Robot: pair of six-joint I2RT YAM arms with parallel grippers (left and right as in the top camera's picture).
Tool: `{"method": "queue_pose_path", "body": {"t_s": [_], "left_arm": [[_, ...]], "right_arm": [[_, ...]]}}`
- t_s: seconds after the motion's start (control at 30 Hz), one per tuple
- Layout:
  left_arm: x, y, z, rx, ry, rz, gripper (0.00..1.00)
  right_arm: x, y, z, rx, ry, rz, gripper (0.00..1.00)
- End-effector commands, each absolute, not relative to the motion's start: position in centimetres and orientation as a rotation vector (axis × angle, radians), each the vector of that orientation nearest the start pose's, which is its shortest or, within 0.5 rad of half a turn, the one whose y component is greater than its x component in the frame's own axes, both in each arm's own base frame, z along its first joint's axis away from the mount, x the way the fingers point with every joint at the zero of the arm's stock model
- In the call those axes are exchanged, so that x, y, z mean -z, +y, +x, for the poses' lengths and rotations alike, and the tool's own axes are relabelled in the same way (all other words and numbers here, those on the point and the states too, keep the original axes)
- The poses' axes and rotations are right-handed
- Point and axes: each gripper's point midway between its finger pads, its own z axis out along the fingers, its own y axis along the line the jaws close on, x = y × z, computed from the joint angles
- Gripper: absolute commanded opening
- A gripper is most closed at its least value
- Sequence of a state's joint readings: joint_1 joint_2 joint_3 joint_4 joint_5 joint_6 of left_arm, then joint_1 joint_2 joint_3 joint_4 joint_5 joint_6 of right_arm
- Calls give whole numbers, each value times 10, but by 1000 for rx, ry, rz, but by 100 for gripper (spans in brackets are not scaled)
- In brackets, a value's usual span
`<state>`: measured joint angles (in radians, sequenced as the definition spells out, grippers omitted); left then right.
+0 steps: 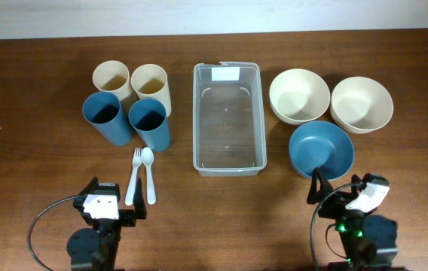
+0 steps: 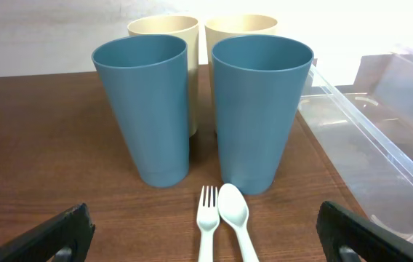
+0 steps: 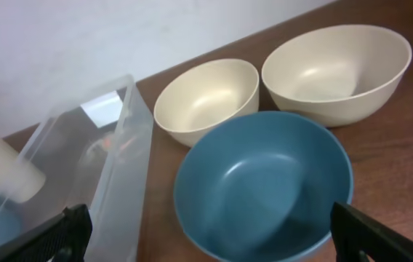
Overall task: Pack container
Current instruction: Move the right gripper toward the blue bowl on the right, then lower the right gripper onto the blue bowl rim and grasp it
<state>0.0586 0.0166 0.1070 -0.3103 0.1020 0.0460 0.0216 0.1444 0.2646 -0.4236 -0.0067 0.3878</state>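
Upper left of the overhead view: cream cups (image 1: 111, 77) stand behind blue cups (image 1: 105, 115), all upright and close together on the counter (image 1: 41, 150). Below them the fork (image 1: 133, 177) and spoon (image 1: 149, 175) lie side by side, just ahead of your left hand (image 1: 112, 197), which is released, fingers spread wide.

Centre: the container (image 1: 227, 128), long side running up the frame, up-right of the left hand and up-left of the right, well apart from both.

Right: two cream bowls (image 1: 299, 95), then the blue bowl (image 1: 321, 149) near the container's lower right corner, directly before your right hand (image 1: 342, 192), also released.
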Motion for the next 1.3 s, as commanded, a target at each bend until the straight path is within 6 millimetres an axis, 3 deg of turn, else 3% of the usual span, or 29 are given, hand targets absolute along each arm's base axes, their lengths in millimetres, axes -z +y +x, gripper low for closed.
{"method": "queue_pose_path", "body": {"t_s": [0.0, 0.1, 0.27, 0.43, 0.57, 0.63, 0.87, 1.03, 1.13, 1.27], "left_arm": [[-144, -6, 234, 14, 1784, 89, 100], [-144, -6, 234, 14, 1784, 89, 100], [-144, -6, 234, 14, 1784, 89, 100], [-144, -6, 234, 14, 1784, 89, 100], [-144, -6, 234, 14, 1784, 89, 100], [-144, -6, 234, 14, 1784, 89, 100], [-144, -6, 234, 14, 1784, 89, 100], [-144, -6, 234, 14, 1784, 89, 100], [-144, -6, 234, 14, 1784, 89, 100], [-144, -6, 234, 14, 1784, 89, 100]], "right_arm": [[-211, 3, 237, -254, 1859, 337, 99], [-235, -7, 255, -175, 1966, 395, 99], [-254, -23, 290, -28, 2142, 475, 99], [-248, -53, 324, 75, 2300, 600, 99], [-200, -82, 334, 103, 2483, 717, 99], [-164, -90, 332, 70, 2601, 783, 99], [-79, -90, 322, -10, 2892, 872, 99], [-51, -89, 319, -9, 2979, 873, 94], [-40, -89, 317, -7, 3012, 883, 88], [-30, -85, 313, -28, 3019, 886, 88]]}}
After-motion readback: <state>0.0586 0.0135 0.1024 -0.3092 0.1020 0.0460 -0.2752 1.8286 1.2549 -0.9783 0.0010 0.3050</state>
